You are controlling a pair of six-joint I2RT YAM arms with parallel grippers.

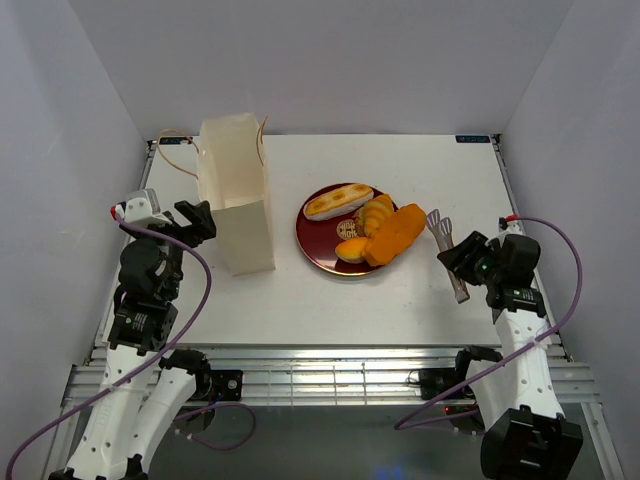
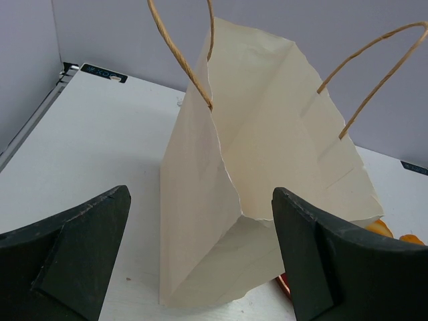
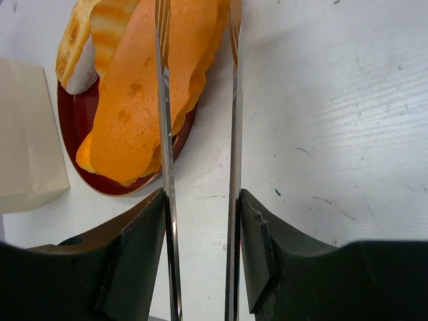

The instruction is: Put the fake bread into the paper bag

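Note:
The fake bread lies on a dark red plate [image 1: 312, 243]: a long striped roll [image 1: 338, 201], a ridged croissant [image 1: 377, 213], a flat orange slab [image 1: 396, 233] and a small bun [image 1: 350, 250]. The tall cream paper bag [image 1: 238, 195] stands upright to the plate's left, its mouth open. My right gripper [image 1: 462, 262] is part open around silver tongs [image 1: 447, 245] right of the plate. In the right wrist view the tongs [image 3: 165, 134] stand slightly apart, one arm over the slab's [image 3: 140, 93] edge. My left gripper [image 1: 200, 218] is open beside the bag [image 2: 267, 174], holding nothing.
The bag's brown string handles [image 2: 180, 57] stick up above its mouth. White walls close in the table on the left, back and right. The plate's rim [image 3: 73, 127] lies close to the bag's base [image 3: 27, 134].

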